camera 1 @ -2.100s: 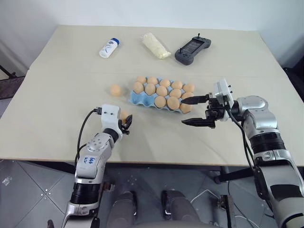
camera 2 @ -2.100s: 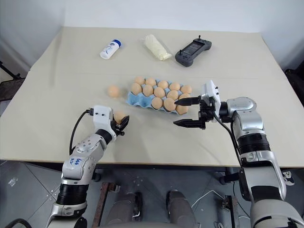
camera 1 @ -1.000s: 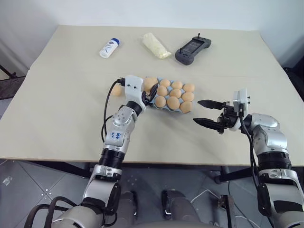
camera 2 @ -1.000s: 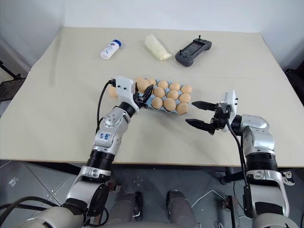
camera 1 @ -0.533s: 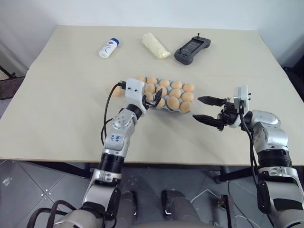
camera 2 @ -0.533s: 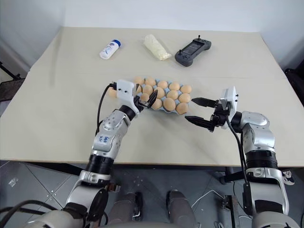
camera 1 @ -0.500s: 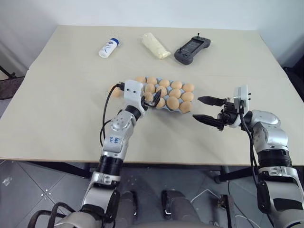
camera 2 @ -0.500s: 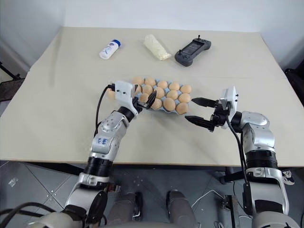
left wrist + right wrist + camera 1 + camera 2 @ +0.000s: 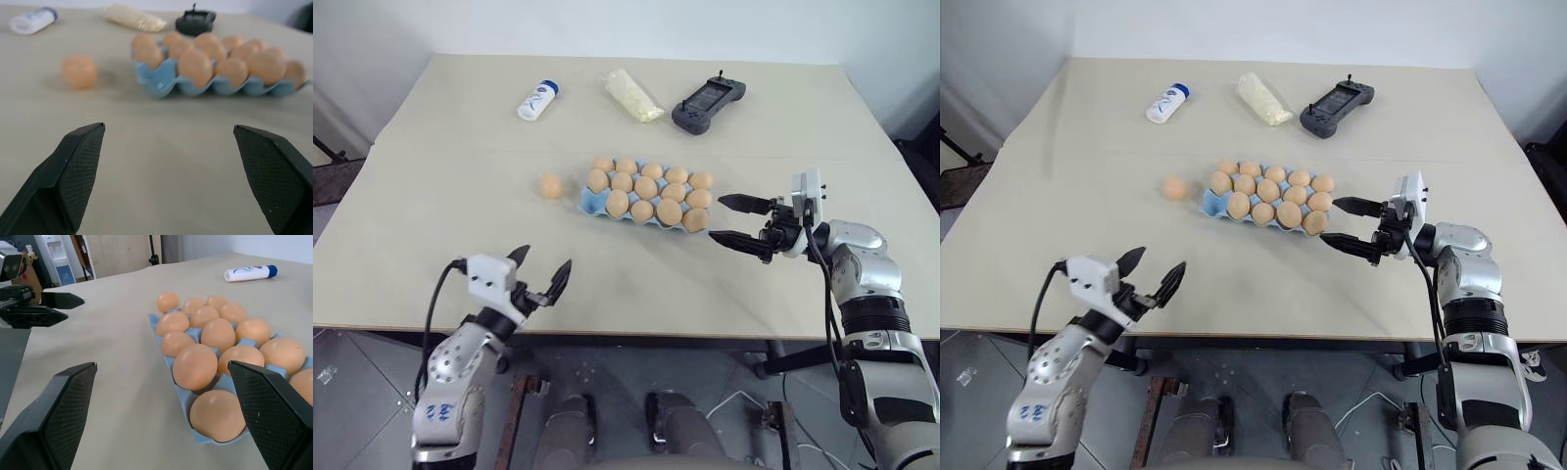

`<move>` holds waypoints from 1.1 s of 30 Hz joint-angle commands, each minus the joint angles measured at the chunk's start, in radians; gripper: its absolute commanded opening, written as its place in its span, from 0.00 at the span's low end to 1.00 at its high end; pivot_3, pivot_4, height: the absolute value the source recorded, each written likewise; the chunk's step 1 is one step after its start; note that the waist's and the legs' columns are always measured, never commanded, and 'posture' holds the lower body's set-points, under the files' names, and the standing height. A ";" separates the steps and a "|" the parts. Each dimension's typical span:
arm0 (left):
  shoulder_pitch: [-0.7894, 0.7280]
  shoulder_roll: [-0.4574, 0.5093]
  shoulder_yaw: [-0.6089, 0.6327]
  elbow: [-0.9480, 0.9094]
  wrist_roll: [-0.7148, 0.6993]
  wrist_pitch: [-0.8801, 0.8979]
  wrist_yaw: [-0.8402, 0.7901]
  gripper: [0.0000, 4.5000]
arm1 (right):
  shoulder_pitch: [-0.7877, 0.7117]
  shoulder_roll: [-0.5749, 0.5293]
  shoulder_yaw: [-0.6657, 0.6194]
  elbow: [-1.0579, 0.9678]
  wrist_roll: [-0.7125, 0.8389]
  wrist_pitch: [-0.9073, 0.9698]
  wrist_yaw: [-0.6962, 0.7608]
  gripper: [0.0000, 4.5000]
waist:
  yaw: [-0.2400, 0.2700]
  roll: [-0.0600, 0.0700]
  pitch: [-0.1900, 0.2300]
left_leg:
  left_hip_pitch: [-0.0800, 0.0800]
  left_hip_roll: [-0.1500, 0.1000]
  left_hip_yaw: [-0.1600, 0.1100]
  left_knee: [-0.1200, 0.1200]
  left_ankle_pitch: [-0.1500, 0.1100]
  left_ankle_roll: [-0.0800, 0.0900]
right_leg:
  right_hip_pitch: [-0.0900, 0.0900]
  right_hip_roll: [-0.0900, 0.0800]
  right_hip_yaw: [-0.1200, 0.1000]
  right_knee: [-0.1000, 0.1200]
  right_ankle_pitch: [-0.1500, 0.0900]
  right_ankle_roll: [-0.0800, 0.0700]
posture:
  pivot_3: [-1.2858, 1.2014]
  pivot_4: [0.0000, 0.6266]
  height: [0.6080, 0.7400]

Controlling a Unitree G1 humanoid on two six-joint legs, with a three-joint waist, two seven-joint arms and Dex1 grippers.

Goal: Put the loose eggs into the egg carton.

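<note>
The light blue egg carton (image 9: 590, 204) lies mid-table with several tan eggs (image 9: 646, 188) in its cups. One loose egg (image 9: 550, 185) rests on the table just left of it, also seen as the egg (image 9: 79, 72) in the left wrist view. My left gripper (image 9: 548, 256) hovers open and empty near the table's front edge, well short of the loose egg. Just right of the carton, my right gripper (image 9: 715, 216) is open with nothing between its fingers, pointing at the carton's (image 9: 159, 323) end.
Along the far side lie a white bottle (image 9: 537, 99), a pale yellow bag (image 9: 634, 95) and a dark grey controller (image 9: 708, 103). The table's front edge (image 9: 607, 328) runs just below my left gripper.
My left gripper has opened at the carton's near left corner and pulled back to the front left of the table, empty. The right arm has shifted slightly right, away from the carton.
</note>
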 commanded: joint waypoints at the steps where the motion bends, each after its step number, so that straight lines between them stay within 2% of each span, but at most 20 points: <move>1: 0.044 0.051 0.127 -0.022 -0.053 -0.034 -0.029 1.00 | -0.030 -0.004 -0.009 0.012 -0.001 -0.025 0.019 1.00 | -0.001 0.000 0.000 | 0.000 0.000 0.000 -0.001 0.000 0.000 | -0.001 0.000 0.000 0.000 0.000 -0.001 | 0.52 0.24 1.00; 6: -0.052 0.130 0.157 0.087 -0.048 -0.058 -0.072 1.00 | -0.049 0.008 -0.004 0.038 -0.013 -0.034 0.023 1.00 | 0.003 0.000 0.000 | 0.000 0.000 -0.001 -0.003 0.000 0.000 | -0.001 0.000 -0.002 -0.001 -0.001 -0.002 | 0.52 0.24 1.00; 10: -0.274 0.198 0.130 0.275 -0.020 -0.074 -0.094 1.00 | -0.066 0.021 0.003 0.054 -0.023 -0.037 0.027 1.00 | 0.002 0.000 0.000 | -0.001 0.000 0.000 -0.002 -0.001 -0.002 | -0.001 -0.002 -0.005 -0.001 -0.001 -0.002 | 0.52 0.24 1.00; 14: -0.491 0.224 0.087 0.473 0.016 -0.082 -0.093 1.00 | -0.074 0.025 0.001 0.063 -0.030 -0.040 0.029 1.00 | 0.002 0.000 0.000 | -0.002 0.000 0.000 -0.003 0.001 0.000 | -0.001 -0.003 -0.006 -0.003 -0.001 -0.001 | 0.52 0.24 1.00; 22: -0.879 0.186 0.003 0.943 0.114 -0.199 -0.059 1.00 | -0.058 0.021 -0.001 0.042 -0.030 -0.033 0.025 1.00 | 0.003 0.000 0.000 | -0.004 0.000 0.001 -0.007 0.002 0.002 | -0.002 -0.002 -0.009 -0.005 0.000 0.001 | 0.52 0.24 1.00; 33: -1.167 0.110 -0.050 1.416 0.218 -0.263 0.056 1.00 | -0.029 0.012 -0.001 0.003 -0.029 -0.016 0.018 1.00 | 0.004 0.000 0.001 | -0.004 0.001 0.003 -0.001 0.002 0.002 | -0.002 -0.001 -0.008 -0.002 0.001 0.002 | 0.52 0.24 1.00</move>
